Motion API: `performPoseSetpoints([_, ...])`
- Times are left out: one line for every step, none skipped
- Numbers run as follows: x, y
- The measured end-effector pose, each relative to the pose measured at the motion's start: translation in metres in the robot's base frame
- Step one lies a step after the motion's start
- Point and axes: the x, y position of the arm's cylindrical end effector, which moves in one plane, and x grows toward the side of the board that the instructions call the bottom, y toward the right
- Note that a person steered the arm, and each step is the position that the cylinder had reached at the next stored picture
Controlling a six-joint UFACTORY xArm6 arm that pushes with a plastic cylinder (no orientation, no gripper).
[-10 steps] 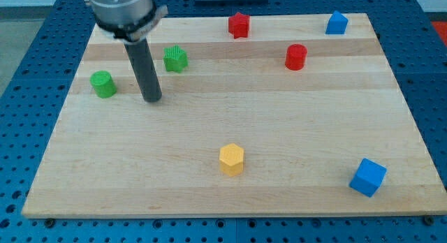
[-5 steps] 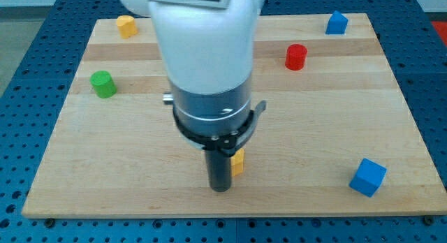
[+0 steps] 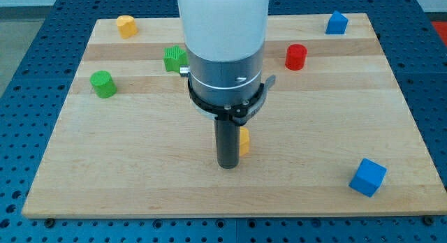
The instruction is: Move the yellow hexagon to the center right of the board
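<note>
A blue perforated bench (image 3: 28, 96) is seen beneath a pale wooden board (image 3: 314, 124) that fills most of the view. The arm (image 3: 223, 40), white above and dark-collared below, is planted over the board's middle and hides part of its upper half. No fingers are carried; a straight dark rod is fitted instead, and my tip (image 3: 228, 166) is set on the wood below centre. The yellow hexagon (image 3: 244, 141) is found touching or just beside the rod on the view's right, mostly covered by it. A blue cube (image 3: 367, 177) is placed at the lower right, a blue block (image 3: 336, 23) at the upper right. A red cylinder (image 3: 296, 56) is seen right of the arm, a green cylinder (image 3: 103, 84) at the left edge, a green block (image 3: 174, 59) partly hidden by the arm, and a small yellow block (image 3: 126, 25) at the upper left.
</note>
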Motion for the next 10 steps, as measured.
performPoseSetpoints([-0.014, 0.000])
performPoseSetpoints([-0.031, 0.000])
performPoseSetpoints([-0.046, 0.004])
performPoseSetpoints([-0.054, 0.024])
performPoseSetpoints([-0.057, 0.054])
performPoseSetpoints([-0.069, 0.080])
performPoseSetpoints([-0.086, 0.101])
performPoseSetpoints([-0.095, 0.103])
performPoseSetpoints([-0.095, 0.091])
performPoseSetpoints([-0.100, 0.072])
